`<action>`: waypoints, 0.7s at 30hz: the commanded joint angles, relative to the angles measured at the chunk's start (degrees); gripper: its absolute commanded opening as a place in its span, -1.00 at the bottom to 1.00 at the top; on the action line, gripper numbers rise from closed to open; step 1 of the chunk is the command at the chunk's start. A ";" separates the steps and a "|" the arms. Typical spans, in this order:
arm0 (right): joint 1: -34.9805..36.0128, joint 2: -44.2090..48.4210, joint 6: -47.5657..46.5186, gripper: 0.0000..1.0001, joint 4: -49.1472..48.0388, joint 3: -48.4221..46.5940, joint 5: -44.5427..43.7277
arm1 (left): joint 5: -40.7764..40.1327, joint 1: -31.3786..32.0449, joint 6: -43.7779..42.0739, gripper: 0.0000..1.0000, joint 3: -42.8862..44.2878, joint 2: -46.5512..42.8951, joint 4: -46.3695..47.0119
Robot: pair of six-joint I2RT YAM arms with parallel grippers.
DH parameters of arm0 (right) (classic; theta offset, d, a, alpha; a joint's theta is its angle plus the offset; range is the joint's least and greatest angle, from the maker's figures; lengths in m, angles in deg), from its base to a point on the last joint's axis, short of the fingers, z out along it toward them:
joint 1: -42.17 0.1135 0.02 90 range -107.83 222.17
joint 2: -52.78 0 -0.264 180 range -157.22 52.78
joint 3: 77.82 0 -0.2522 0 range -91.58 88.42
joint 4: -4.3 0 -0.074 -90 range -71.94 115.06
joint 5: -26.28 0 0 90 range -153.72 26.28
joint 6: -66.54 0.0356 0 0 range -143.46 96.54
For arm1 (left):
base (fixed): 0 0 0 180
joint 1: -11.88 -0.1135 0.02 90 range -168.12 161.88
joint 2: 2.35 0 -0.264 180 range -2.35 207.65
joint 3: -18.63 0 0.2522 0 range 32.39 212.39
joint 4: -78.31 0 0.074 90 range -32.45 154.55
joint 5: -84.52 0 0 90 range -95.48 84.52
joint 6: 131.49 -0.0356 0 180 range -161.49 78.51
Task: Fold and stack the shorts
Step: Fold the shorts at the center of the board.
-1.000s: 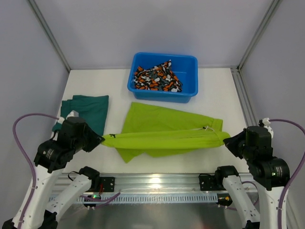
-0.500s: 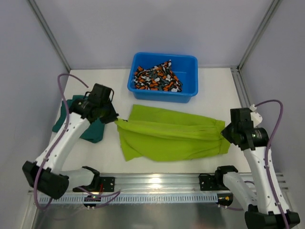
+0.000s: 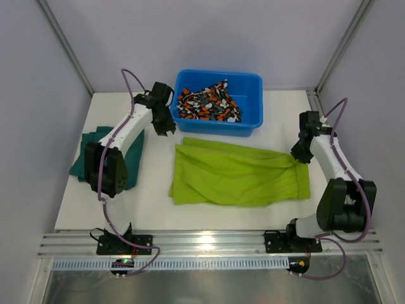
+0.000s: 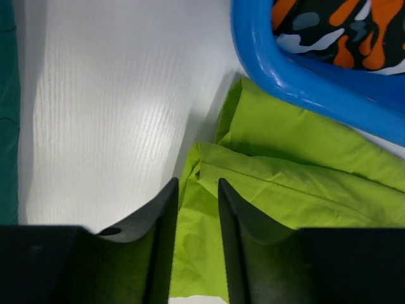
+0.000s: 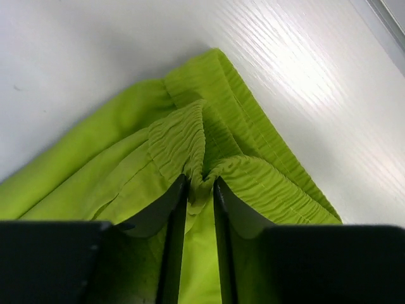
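Note:
The lime yellow-green shorts lie spread on the table's middle. My right gripper is slightly open around their gathered waistband at the right end, low over the table. My left gripper is slightly open and empty by the tub's left side, above the shorts' far left corner; the cloth lies below the jaws, not pinched. The dark teal-green shorts lie folded at the left, partly under my left arm. The camouflage shorts lie in the tub and also show in the left wrist view.
The blue plastic tub stands at the back centre, its rim close beside my left gripper. White enclosure walls stand on the left, right and back. A metal rail runs along the near edge.
Both arms moved lower and toward the far side, laying the lime shorts flat. The left gripper let go of the cloth and sits by the tub.

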 commanded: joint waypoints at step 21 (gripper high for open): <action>-2.03 2.20 -18.28 0.17 2.44 -4.70 2.96 | 7.06 9.29 1.47 -0.03 -46.81 -30.13 15.63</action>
